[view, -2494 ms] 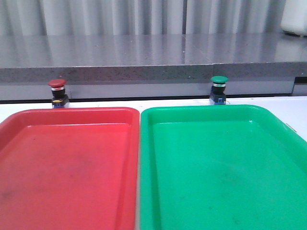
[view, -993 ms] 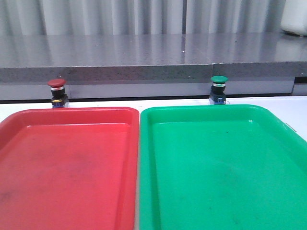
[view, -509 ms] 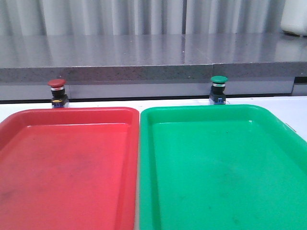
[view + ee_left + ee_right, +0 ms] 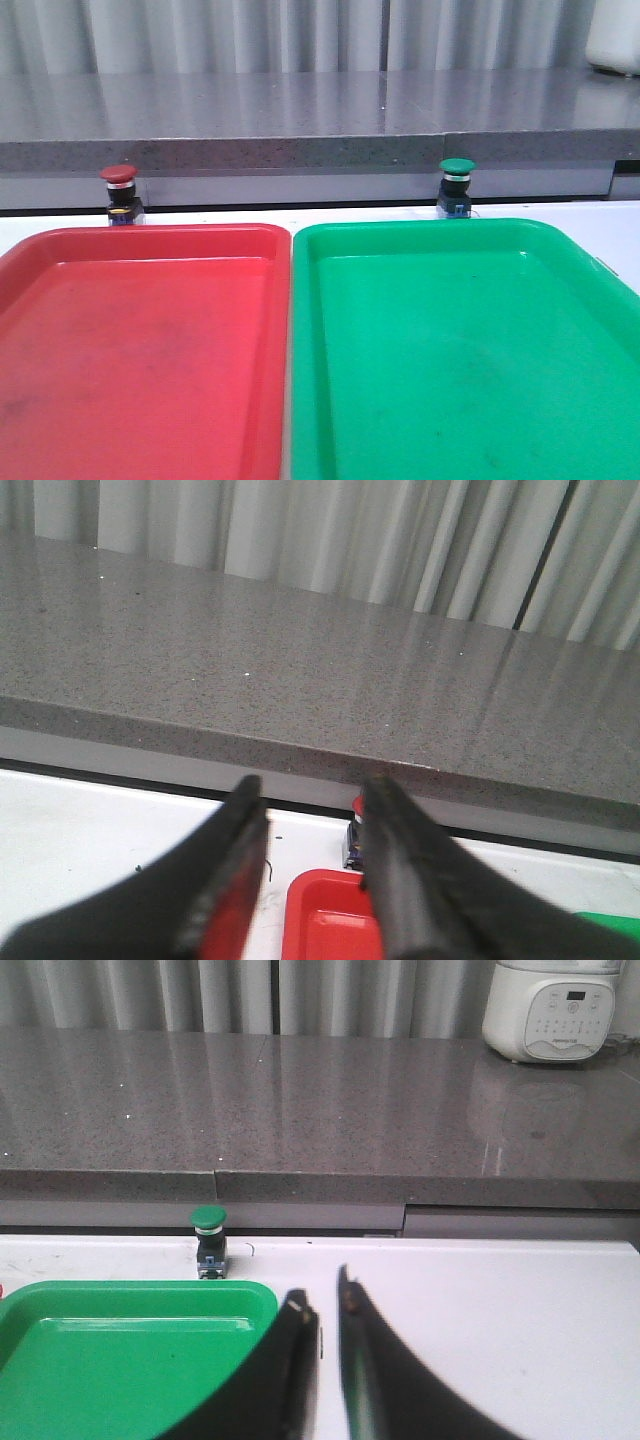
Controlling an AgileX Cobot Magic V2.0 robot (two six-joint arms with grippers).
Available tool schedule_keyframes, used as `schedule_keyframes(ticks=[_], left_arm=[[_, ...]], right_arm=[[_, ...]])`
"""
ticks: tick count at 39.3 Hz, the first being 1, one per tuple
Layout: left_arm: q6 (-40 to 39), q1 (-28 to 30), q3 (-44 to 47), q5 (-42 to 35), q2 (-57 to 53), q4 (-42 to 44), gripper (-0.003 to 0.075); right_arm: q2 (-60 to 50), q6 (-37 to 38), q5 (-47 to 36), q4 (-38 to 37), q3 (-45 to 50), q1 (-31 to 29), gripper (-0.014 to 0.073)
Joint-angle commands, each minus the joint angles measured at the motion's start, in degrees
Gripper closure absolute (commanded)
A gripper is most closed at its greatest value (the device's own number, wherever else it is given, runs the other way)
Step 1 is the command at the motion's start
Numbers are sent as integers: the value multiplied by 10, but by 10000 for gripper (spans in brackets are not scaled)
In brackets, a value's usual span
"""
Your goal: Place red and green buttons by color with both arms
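The red button (image 4: 119, 195) stands on the white table behind the red tray (image 4: 150, 240). The green button (image 4: 457, 185) stands behind the green tray (image 4: 430, 232). Neither gripper shows in the front view. In the left wrist view my left gripper (image 4: 315, 805) is open and empty, above the table, and one finger half hides the red button (image 4: 353, 832) beyond it. In the right wrist view my right gripper (image 4: 322, 1295) is empty, its jaws a narrow gap apart, and the green button (image 4: 209, 1240) stands farther off to its side.
A grey stone counter ledge (image 4: 320, 145) rises right behind both buttons. A white appliance (image 4: 548, 1005) stands on it at the far right. The two trays lie side by side and fill most of the near table. Bare white table (image 4: 500, 1300) lies beside the green tray.
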Motion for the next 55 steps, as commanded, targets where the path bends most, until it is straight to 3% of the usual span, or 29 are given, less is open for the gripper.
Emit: schedule_keyframes(ticks=[1,4,6,23,30,37,43,55], left_arm=[[-3,1,-20,-45,8,-6,167],[-3,1,-20,-45,8,-6,31],[-3,1,-20,-45,8,-6,22],[-3,1,-19,-59,37,-6,128],[-2,-19,-29,-130,165,-10,136],[44,-82,-95,-138,329,-5,136],[44,-113,-203,-73,472,4,136],[47,-114,-472,104,730,23,136]], right_arm=[[11,0,-45,-1,-19,-2,229],[11,0,-45,-1,-19,-2,50],[11,0,-44,-1,-19,-2,-20],[11,0,-37,-2,-19,-2,5],[11,0,-37,-2,-19,-2,5],[11,0,-37,-2,-19,-2,5],[11,0,-37,-2,-19,-2,5],[11,0,-37,-2,-19,-2,5]])
